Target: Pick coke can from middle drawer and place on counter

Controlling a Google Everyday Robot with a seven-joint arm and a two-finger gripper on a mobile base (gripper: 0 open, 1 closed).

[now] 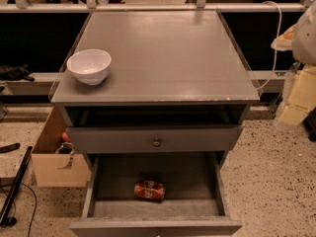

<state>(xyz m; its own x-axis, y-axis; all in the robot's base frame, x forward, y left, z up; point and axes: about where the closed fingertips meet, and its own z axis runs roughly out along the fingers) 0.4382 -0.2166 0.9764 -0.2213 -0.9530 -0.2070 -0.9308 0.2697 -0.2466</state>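
The coke can (149,190) lies on its side on the dark floor of the open middle drawer (168,171), near its front centre. The drawer is pulled well out at the bottom of the view, and its grey front panel (123,227) runs along the lower edge. The counter (163,53) is the cabinet's broad grey top above it. My gripper (291,110) shows as a pale white-and-yellowish shape at the right edge, beside the cabinet at about counter height. It is well to the right of the can and above it, and touches nothing.
A white bowl (89,65) stands on the counter's front left corner. The drawer front with the round knob (156,142) sits above the open drawer, pulled out slightly. A cardboard box (57,157) and a black pole (15,186) are on the floor at the left.
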